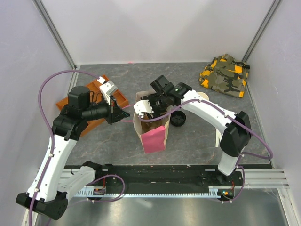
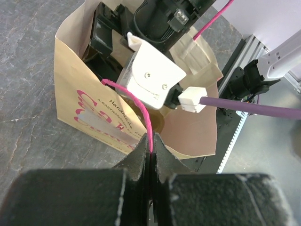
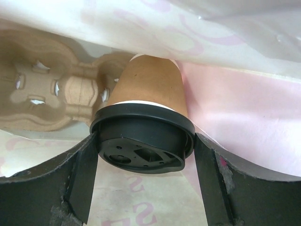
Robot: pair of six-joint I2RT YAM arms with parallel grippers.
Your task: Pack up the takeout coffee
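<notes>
The paper bag (image 2: 80, 89) stood upright on the grey table (image 1: 197, 141), its mouth open upward and one narrow side pink. The left gripper (image 2: 149, 146) sat at the bag's left rim with its jaws pressed tight together on the bag's pink cord handle (image 2: 136, 104), which ran taut from the bag's wall up into the pinch. The right gripper (image 3: 146, 139) reached down through the bag's mouth, jaws spread wide around the takeout coffee (image 3: 150, 84); its fingers (image 3: 80, 174) lay against opposite sides of the black lid's rim, so the cup was gripped by its lid. The takeout coffee was thus inside the bag, tan body pointing deeper in and lid toward the wrist, close beside the bag's pink inner wall. Whether its base touched the bag's floor could not be told. A moulded cardboard cup carrier (image 3: 51, 94) lay inside the bag as well, beside the cup on the side away from the pink wall. Just outside the bag, to its right, a loose black lid (image 1: 178, 118) lay on the table under the right arm. An orange tray (image 1: 66, 102) sat to the bag's left behind the left arm, and a camouflage cloth (image 1: 225, 76) lay well apart from the bag at the far right corner.
</notes>
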